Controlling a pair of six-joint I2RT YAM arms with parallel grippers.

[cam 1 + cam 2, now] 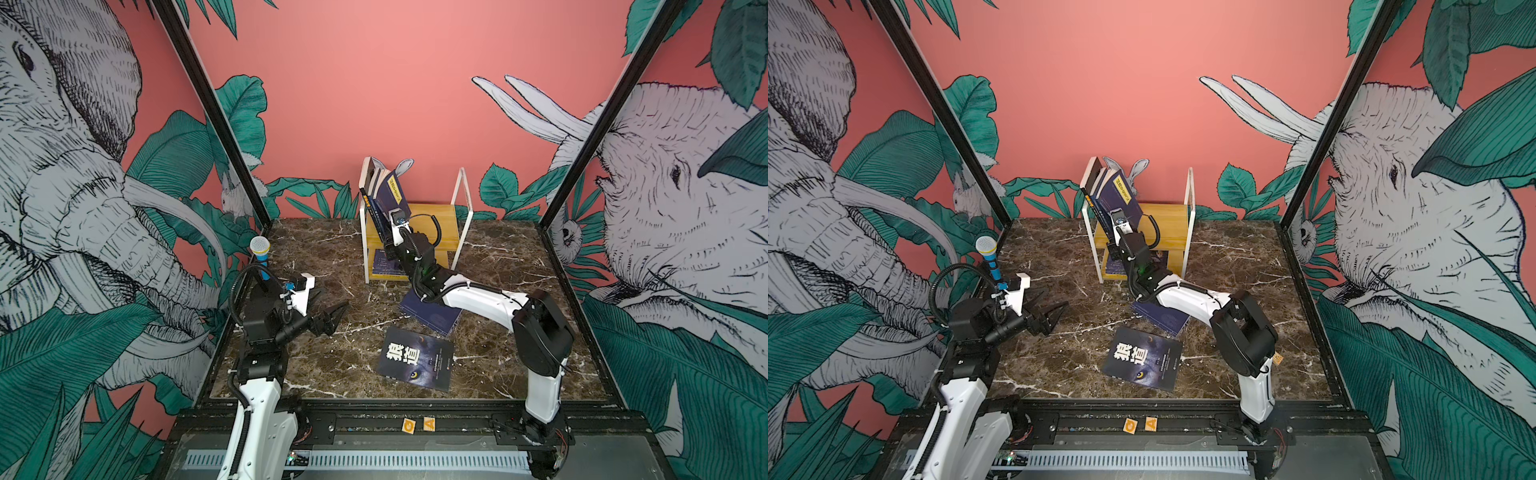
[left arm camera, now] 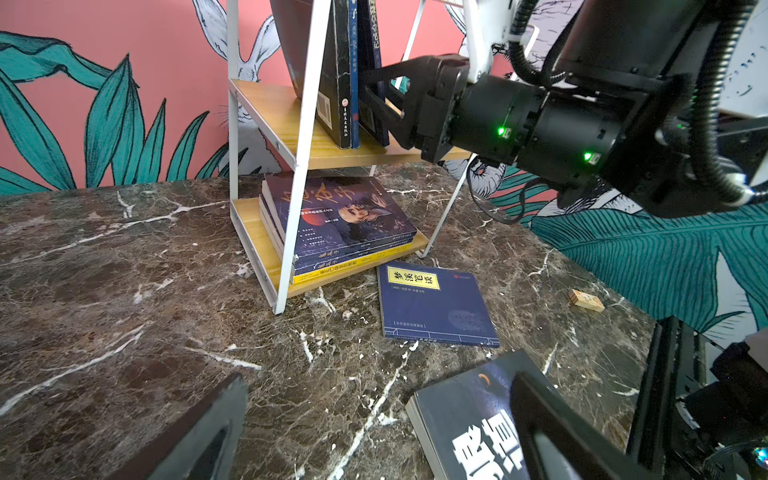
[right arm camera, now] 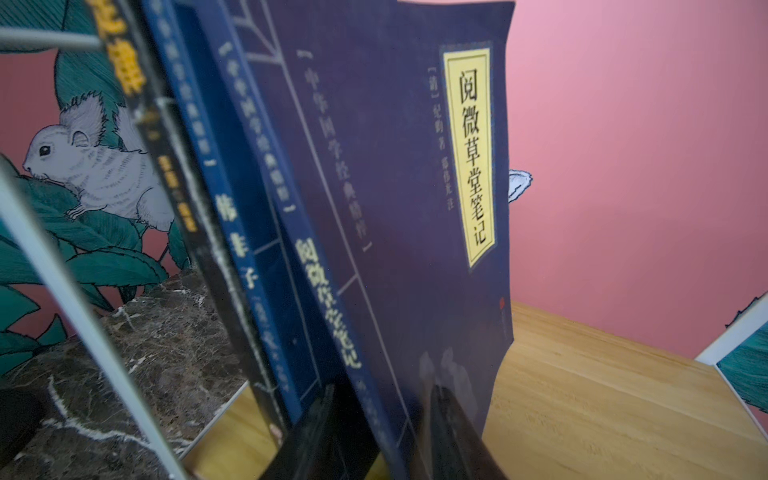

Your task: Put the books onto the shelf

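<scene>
Ends each arm in black, angular, tapering fingers [image 1: 336, 311] — alike on the left gripper [image 1: 332, 301] and the right gripper [image 2: 372, 93]. Carries a white bracket [image 1: 302, 296] with a small blue fitting [image 1: 290, 286] just behind the fingers. Continues further back in black cylindrical motor housings [image 2: 490, 116], lit by two green lamps [image 2: 501, 131] on the right arm. Loops black ribbed hose [image 2: 708, 95] past the joints. Wears glossy white shells [image 1: 482, 301] farthest from the fingers — broad, rounded, smooth.

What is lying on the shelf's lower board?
A flat stack: purple book on top, yellow-spined book lowest. Covers below the top one are hidden.
</scene>
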